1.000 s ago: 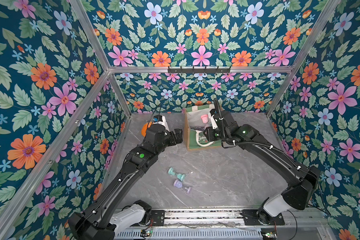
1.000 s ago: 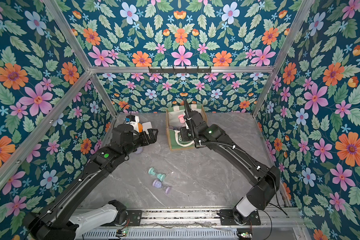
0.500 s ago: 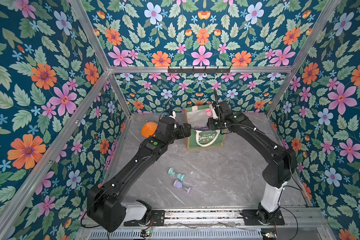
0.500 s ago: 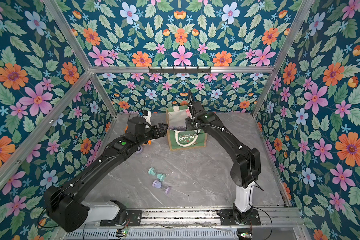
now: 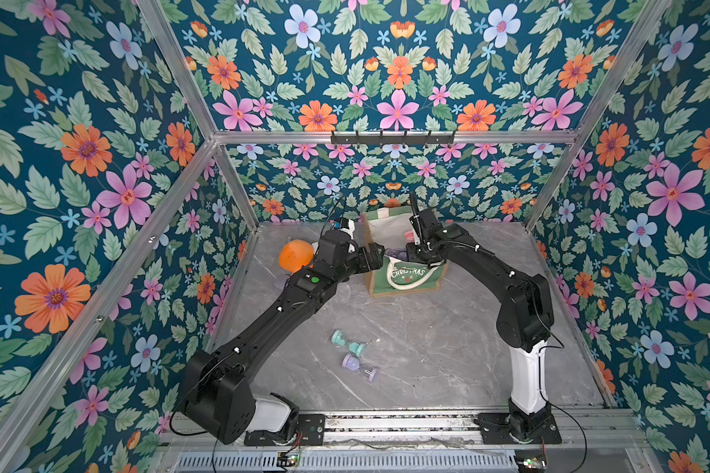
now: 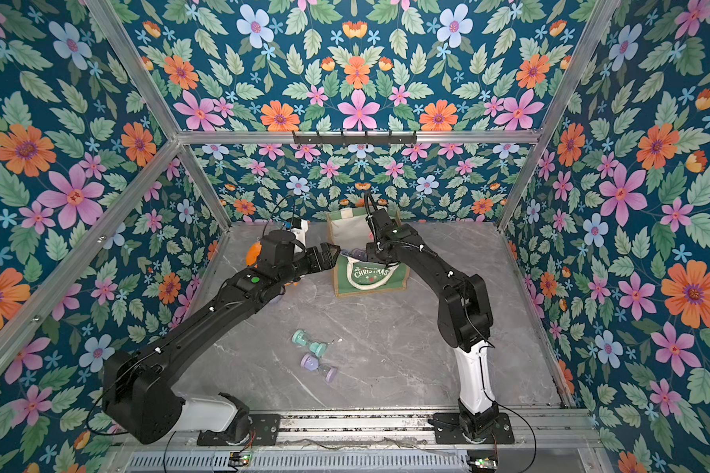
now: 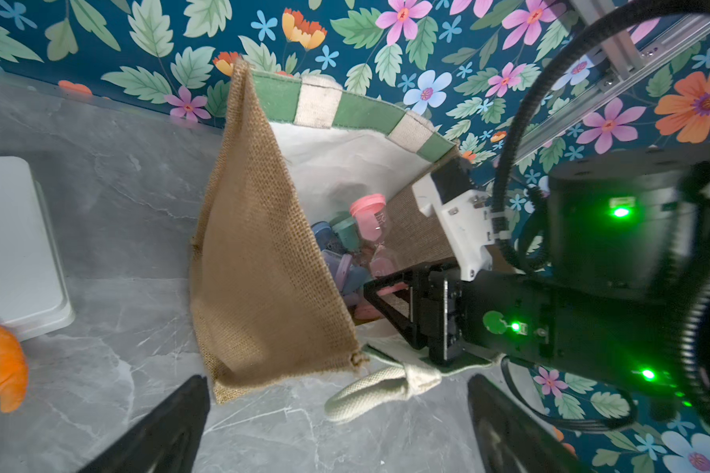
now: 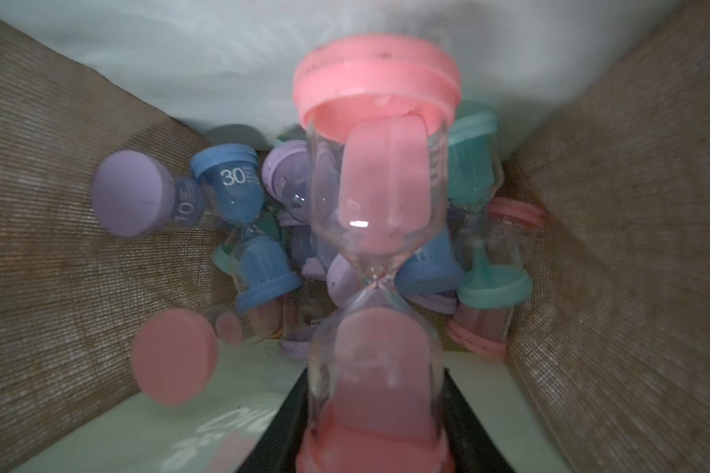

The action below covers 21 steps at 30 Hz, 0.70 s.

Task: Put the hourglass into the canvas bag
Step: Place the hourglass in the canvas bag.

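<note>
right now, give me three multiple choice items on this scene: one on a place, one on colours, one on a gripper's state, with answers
1. Where is the pink plastic hourglass that the right gripper grips?
A) lying on the tabletop
B) inside the green canvas bag
C) hanging on the wall hooks

2. What colours are the two hourglasses lying on the grey marble tabletop in front of the bag?
A) teal and lilac
B) pink and blue
C) both orange

3. How is the left gripper?
A) shut on the rope handle
B) shut on an hourglass
C) open, gripping nothing

Answers:
1 B: the right wrist view shows it between the bag's burlap walls.
2 A: both top views show the teal hourglass and the lilac hourglass.
3 C: its fingers stand wide apart beside the bag.
</note>
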Each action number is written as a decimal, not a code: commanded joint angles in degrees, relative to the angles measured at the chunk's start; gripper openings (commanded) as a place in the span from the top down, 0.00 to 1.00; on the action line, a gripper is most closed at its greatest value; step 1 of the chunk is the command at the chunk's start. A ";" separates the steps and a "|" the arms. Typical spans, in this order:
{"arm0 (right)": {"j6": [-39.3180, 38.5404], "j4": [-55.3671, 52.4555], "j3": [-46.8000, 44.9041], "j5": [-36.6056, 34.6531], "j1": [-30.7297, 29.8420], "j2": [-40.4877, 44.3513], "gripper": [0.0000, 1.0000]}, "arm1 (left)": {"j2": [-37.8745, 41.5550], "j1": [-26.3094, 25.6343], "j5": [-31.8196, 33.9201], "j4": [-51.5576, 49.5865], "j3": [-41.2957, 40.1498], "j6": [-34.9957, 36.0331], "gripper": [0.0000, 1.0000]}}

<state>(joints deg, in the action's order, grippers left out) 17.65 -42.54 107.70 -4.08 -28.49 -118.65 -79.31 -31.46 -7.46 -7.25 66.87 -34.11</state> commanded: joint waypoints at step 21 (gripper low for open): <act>-0.47 -4.43 4.51 -4.05 -0.14 -0.10 0.31 | 2.19 0.09 -0.12 2.54 -1.51 0.01 0.00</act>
<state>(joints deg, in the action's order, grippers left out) 17.78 -44.58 110.61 -7.90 -28.53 -120.03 -77.43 -31.46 -8.73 -5.52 65.01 -34.13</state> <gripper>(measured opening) 0.683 0.998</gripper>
